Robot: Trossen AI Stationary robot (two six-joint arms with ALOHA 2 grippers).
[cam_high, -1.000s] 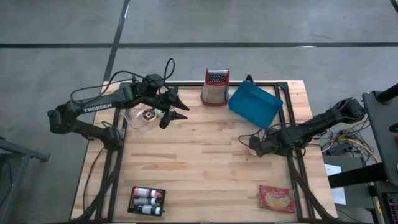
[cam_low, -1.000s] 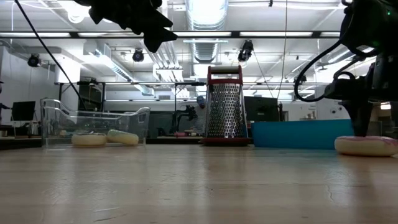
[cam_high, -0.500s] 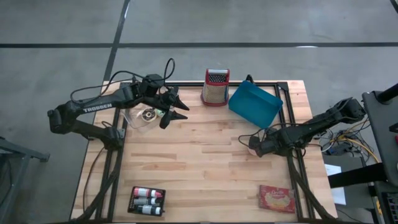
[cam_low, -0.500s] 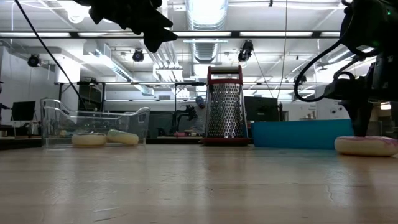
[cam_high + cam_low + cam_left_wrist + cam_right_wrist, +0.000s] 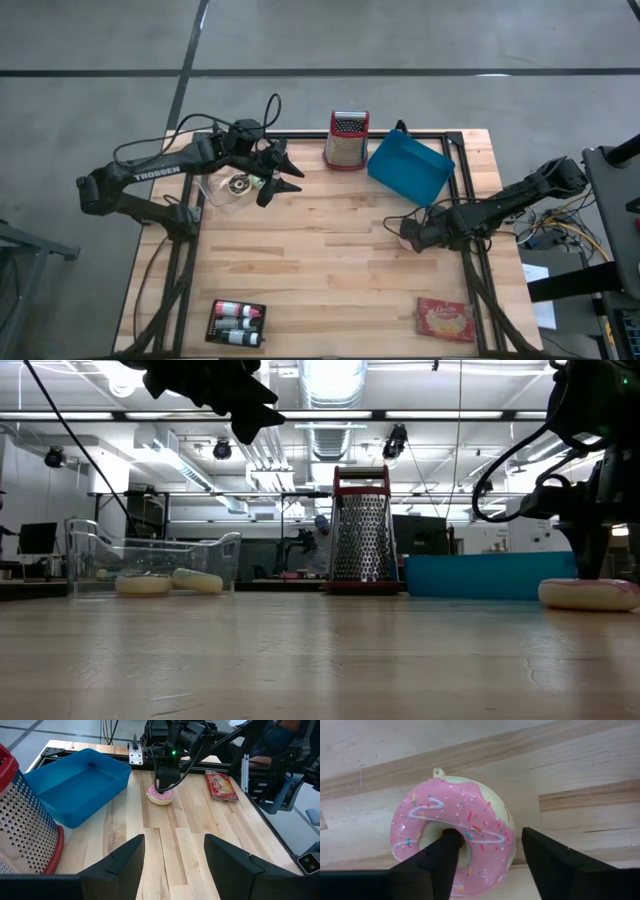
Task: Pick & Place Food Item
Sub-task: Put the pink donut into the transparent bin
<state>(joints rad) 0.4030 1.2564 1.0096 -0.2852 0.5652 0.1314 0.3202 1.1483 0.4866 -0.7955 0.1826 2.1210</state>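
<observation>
Down near the table's point(image 5: 330, 250) right edge, the right gripper point(image 5: 487, 852) straddles a pink-frosted donut point(image 5: 455, 840), one finger in the hole and the other outside the ring, fingers spread and not clearly pinching it. Nearby lies a blue tray point(image 5: 410, 168), with a grater point(image 5: 347, 139) at the far edge. Across the table, the left gripper point(image 5: 285, 178) hovers beside a clear container point(image 5: 222, 190), fingers parted and empty.

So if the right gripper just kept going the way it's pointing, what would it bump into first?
The pink donut. The right gripper points straight down at it, one of its fingers in the hole and one outside the ring; the table lies right beneath.
</observation>
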